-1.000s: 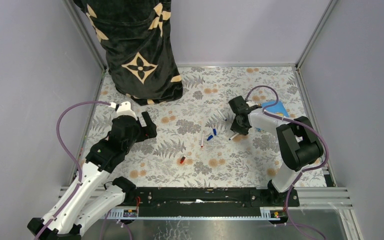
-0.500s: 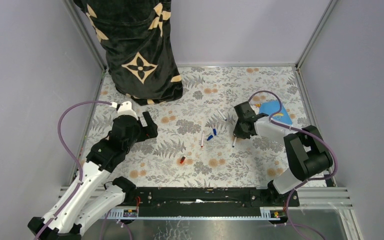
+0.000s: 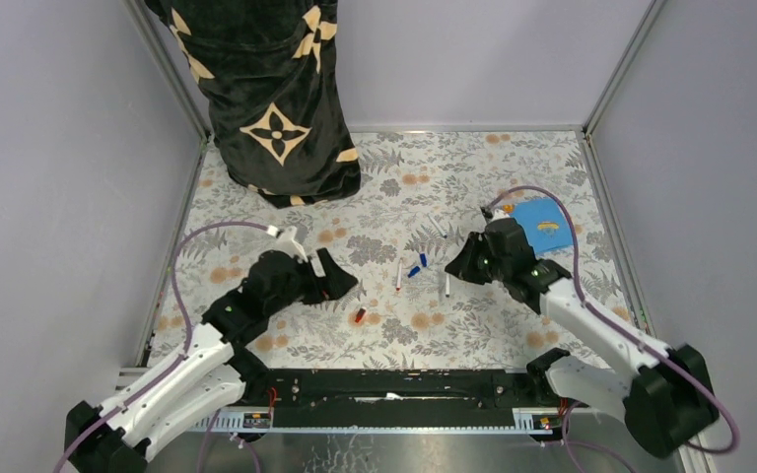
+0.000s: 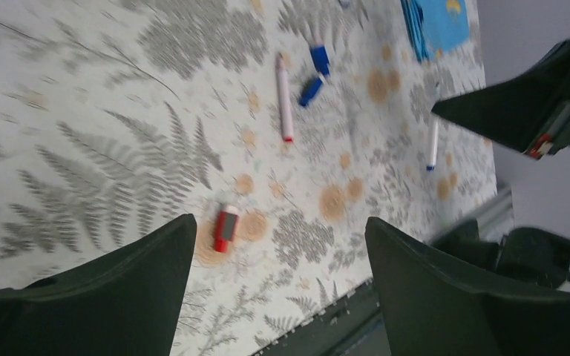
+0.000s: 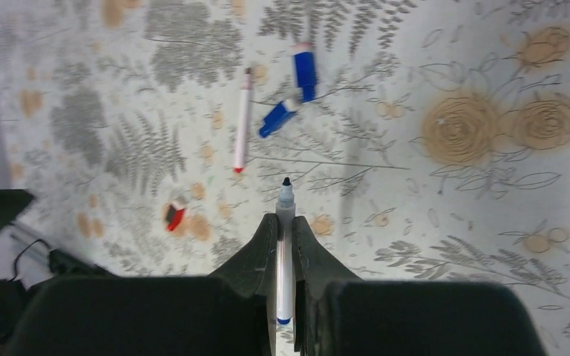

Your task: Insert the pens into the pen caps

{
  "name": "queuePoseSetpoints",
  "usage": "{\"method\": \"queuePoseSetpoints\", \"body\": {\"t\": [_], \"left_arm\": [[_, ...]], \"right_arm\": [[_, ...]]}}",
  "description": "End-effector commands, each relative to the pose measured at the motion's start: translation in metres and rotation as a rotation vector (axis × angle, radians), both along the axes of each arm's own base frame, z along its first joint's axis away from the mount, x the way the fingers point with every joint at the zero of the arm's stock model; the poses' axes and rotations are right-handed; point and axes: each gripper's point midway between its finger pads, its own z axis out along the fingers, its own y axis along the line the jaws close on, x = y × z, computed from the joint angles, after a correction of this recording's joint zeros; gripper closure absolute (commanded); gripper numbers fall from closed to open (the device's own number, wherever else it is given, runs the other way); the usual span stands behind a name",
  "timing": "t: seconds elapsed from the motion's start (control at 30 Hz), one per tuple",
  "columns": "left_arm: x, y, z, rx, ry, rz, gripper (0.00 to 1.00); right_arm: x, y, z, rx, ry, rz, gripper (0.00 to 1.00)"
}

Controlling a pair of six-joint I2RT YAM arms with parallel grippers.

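Floral desk [image 3: 513, 158]: right tool [image 5: 283, 226] clamps a white-barrelled pen [image 5: 286, 199], its dark tip poking forward; left tool [image 4: 278, 226], jaws wide apart, sits near the red cap [image 4: 226, 228].

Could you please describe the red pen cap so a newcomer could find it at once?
On the floral table, look close to the left hand. The red cap lies alone there, while the two blue caps sit farther back beside a white pen. It is the only short red piece.
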Motion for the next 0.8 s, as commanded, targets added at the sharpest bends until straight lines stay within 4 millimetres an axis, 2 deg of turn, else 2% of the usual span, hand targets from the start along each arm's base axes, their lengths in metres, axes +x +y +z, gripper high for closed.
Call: {"method": "queuePoseSetpoints", "body": {"t": [0.0, 0.17, 0.3, 0.57, 0.77], "left_arm": [[-0.007, -0.054, 0.032, -0.202, -0.061, -0.131, 0.10], [-0.021, -0.102, 0.046, -0.226, -0.091, -0.240, 0.09], [-0.026, -0.126, 0.060, -0.265, -0.132, -0.294, 0.08], [-0.036, -0.149, 0.086, -0.342, -0.203, -0.398, 0.07], [-0.034, -0.151, 0.071, -0.324, -0.160, -0.384, 0.10]], "right_arm": [[-0.007, 0.017, 0.039, 0.177, -0.107, -0.037, 0.95], [-0.011, 0.024, 0.073, 0.291, -0.215, -0.074, 0.96], [-0.015, 0.028, 0.093, 0.316, -0.275, -0.082, 0.97], [-0.020, 0.055, 0.118, 0.368, -0.350, -0.052, 0.97], [-0.027, 0.076, 0.137, 0.430, -0.363, -0.001, 0.97]]}}
